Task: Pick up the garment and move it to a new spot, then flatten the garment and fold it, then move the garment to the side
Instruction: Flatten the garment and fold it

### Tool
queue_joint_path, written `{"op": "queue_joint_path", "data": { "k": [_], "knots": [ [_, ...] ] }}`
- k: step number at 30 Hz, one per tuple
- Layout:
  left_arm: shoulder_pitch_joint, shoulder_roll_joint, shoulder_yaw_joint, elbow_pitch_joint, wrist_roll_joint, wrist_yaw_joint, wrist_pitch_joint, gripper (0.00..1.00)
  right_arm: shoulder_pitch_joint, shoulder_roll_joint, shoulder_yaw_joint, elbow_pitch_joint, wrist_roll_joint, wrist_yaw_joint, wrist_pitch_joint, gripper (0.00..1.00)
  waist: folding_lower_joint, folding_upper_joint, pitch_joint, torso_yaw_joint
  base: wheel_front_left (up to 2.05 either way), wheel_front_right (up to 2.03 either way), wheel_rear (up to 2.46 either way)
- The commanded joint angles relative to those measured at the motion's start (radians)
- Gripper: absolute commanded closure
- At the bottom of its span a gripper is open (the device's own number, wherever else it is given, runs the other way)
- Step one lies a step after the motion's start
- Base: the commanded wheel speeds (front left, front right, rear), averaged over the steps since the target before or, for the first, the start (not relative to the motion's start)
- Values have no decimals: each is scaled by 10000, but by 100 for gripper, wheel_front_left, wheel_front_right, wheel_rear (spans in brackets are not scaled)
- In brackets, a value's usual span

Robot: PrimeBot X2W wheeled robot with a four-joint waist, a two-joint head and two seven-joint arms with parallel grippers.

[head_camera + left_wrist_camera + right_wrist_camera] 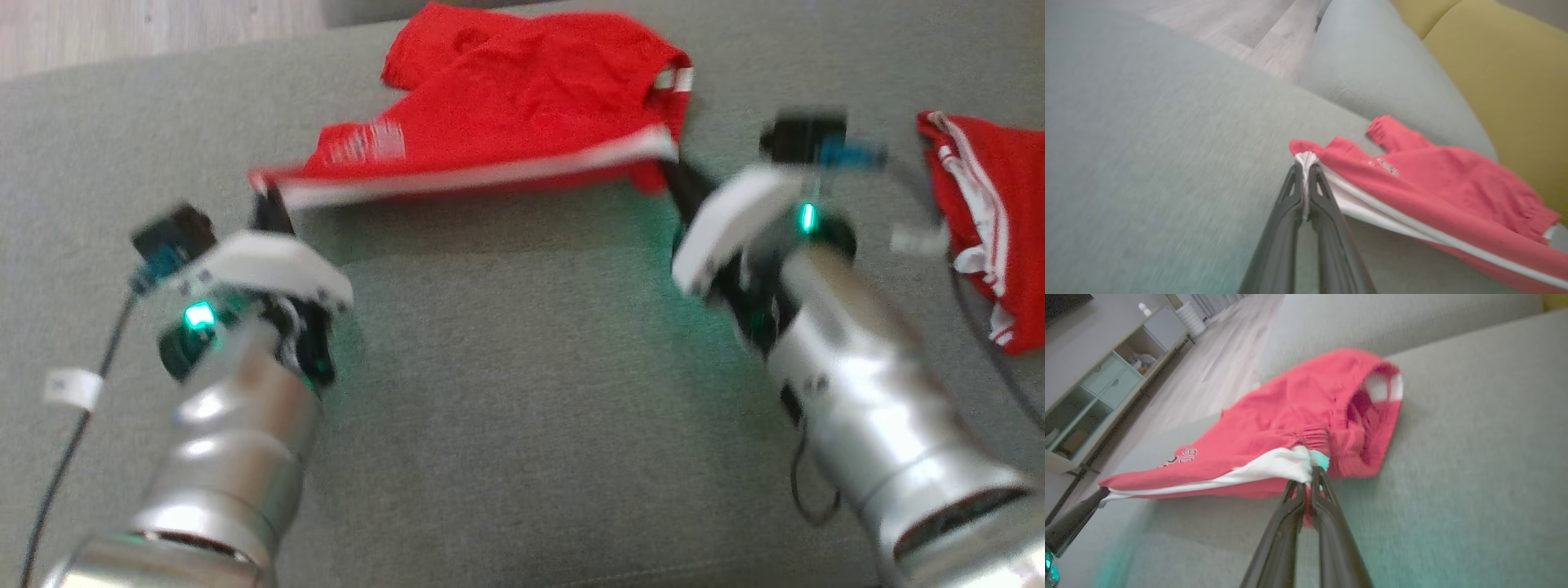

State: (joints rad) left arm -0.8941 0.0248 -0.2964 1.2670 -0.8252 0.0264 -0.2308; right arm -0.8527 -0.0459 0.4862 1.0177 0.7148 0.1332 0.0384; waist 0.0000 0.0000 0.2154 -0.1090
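Above the sofa (pixel 506 392), holding the garment (pixel 506 106) stretched by its white-striped edge, far part resting on it, likely to lay it flat. Clamped on one end with left gripper (pixel 268 206), other end with right gripper (pixel 676 178).

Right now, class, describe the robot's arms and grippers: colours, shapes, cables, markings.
The left arm and right arm are silver cylinders with white wrist covers, green lights. The left gripper and right gripper each have two long dark fingers. A black cable carries a white tag.
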Motion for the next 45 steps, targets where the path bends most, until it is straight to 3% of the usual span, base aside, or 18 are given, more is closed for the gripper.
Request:
{"op": "queue_joint_path", "data": {
  "k": [1,5,8,12,16,19,20,27,31,33,36,45],
  "knots": [
    [-278,364,237,-141,-91,25,-36,100,-147,-45,199,-242,0,-25,-350,100,0,0,223,213,0,0,0],
    [394,289,34,-122,-30,-296,-217,100,1111,-199,778,-665,268,-25,-1290,100,0,0,116,471,0,0,0],
    [932,319,32,-625,164,-490,-296,100,2192,-723,1171,-1433,383,-25,-1736,100,0,0,-142,629,0,0,0],
    [2081,648,152,-2317,942,-343,-305,100,3663,-1531,1168,-2830,349,-25,-1847,100,0,0,-461,690,0,0,0],
    [3836,1026,341,-4346,1418,7,-307,100,5453,-2153,381,-4706,-12,-25,-853,100,0,0,-757,508,0,0,0],
    [5451,1403,408,-6359,1504,684,-135,100,7109,-2360,-584,-6839,-538,-25,610,100,0,0,-866,261,0,0,0],
    [5451,1403,408,-6359,1504,684,-135,100,7109,-2360,-584,-6839,-538,-25,610,100,0,0,-866,261,0,0,0],
    [9163,2735,543,-13641,1871,3200,2285,100,10727,-1670,-2891,-12780,-1923,-25,4838,100,0,0,-653,-111,0,0,0],
    [9855,3378,612,-15856,2097,4026,3524,100,11214,-1160,-3373,-14288,-2317,-25,6369,100,0,0,-405,-226,0,0,0],
    [9629,3551,548,-16146,2039,4052,4027,100,11058,-979,-3470,-14402,-2342,-25,6846,100,0,0,-221,-250,0,0,0],
    [8660,3686,318,-15814,1763,3706,4800,100,10478,-858,-3546,-14105,-2292,-25,7323,100,0,0,141,-306,0,0,0],
    [3825,3683,-733,-12214,1218,2236,7524,100,7351,-1118,-3331,-12391,-1762,-25,7912,100,0,0,1163,-695,0,0,0]
  ]
}}
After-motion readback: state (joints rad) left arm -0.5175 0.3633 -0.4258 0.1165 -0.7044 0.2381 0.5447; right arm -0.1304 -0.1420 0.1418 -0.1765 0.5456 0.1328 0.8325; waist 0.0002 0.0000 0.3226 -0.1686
